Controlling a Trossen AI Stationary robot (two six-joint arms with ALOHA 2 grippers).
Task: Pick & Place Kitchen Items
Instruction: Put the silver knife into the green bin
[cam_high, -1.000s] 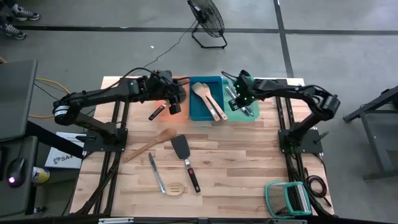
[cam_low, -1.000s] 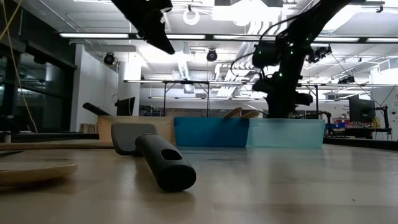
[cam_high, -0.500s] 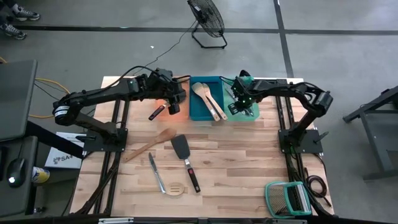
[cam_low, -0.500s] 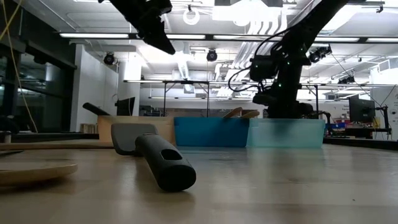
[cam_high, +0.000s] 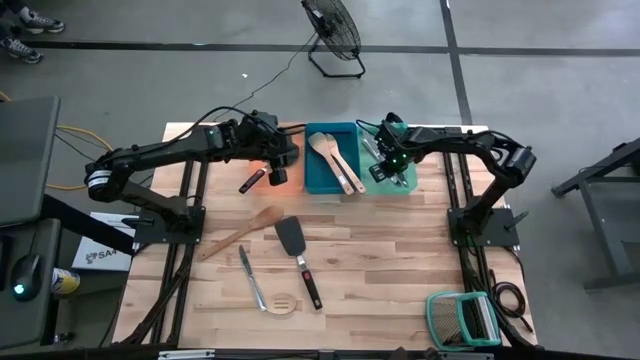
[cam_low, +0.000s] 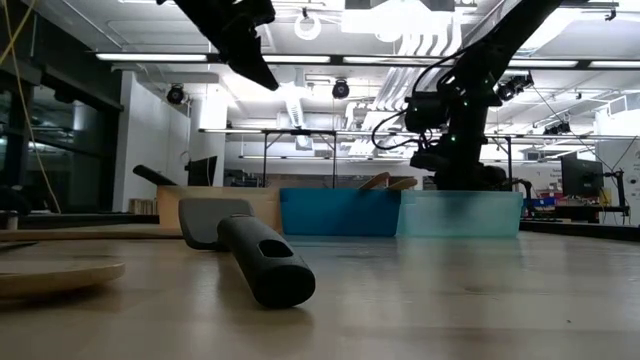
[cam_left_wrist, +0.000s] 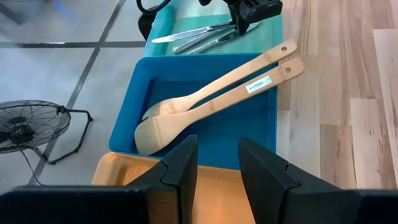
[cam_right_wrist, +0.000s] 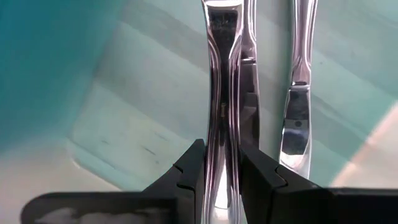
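Note:
My right gripper (cam_high: 392, 158) reaches down into the teal tray (cam_high: 374, 184) and is shut on a slim silver piece of cutlery (cam_right_wrist: 222, 74). Other silver cutlery (cam_right_wrist: 297, 93) lies beside it on the tray floor. My left gripper (cam_high: 280, 162) hangs open and empty above the orange tray (cam_left_wrist: 124, 177). A black spatula with a black and red handle (cam_high: 252, 181) sticks out over that tray's left rim. Two pale wooden spoons (cam_high: 336, 160) lie in the blue tray (cam_high: 312, 182). My right gripper pinches the silver cutlery piece at the narrow stretch of its handle (cam_right_wrist: 222, 134), between the two fingers (cam_right_wrist: 194, 171). The fingers come from above, pointing down, and stand across the handle. The piece lies flat, low in the teal tray, partly over another piece.
On the bare wood nearer the front lie a wooden spoon (cam_high: 240, 232), a black spatula (cam_high: 295, 250) with a red-tipped handle, a silver knife (cam_high: 250, 276) and a slotted wooden spatula (cam_high: 283, 302). A green-framed wire rack (cam_high: 463, 318) sits at the near right corner.
My right gripper has gone down into the teal tray and a little toward the table's near edge, carrying the silver piece with it.

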